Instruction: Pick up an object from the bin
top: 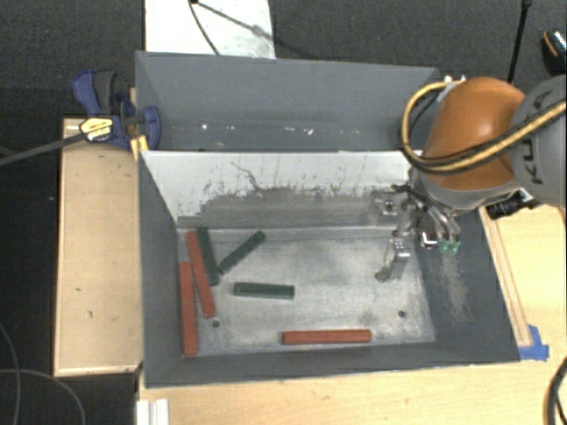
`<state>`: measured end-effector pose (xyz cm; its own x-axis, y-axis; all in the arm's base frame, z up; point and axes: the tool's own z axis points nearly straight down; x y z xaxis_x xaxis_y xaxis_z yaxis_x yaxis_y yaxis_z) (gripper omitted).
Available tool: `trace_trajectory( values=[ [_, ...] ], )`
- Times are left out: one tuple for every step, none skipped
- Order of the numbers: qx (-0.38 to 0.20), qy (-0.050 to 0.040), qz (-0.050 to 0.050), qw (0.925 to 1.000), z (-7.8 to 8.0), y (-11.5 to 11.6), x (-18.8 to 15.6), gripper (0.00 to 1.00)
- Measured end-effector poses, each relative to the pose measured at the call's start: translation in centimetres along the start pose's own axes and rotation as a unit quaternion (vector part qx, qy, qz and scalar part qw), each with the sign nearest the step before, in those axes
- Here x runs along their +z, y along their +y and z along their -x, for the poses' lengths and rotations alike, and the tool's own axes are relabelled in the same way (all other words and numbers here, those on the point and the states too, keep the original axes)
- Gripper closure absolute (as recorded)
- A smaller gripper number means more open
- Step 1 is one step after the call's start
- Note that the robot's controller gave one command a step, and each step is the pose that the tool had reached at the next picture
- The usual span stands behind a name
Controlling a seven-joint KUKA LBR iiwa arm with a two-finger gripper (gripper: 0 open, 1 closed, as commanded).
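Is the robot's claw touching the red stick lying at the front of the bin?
Apart. The camera view shows bare bin floor between the gripper and the red stick.

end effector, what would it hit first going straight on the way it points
Probably the bare bin floor: the end effector points down on the right, apart from the nearest red stick.
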<state>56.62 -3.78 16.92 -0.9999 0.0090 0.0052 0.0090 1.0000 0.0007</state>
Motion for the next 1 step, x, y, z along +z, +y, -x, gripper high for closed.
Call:
trace_trajectory(
  values=[
    [-0.04, 0.0, 0.002, 0.9992, -3.88, 9.08, 5.95, 0.0]
  ],
)
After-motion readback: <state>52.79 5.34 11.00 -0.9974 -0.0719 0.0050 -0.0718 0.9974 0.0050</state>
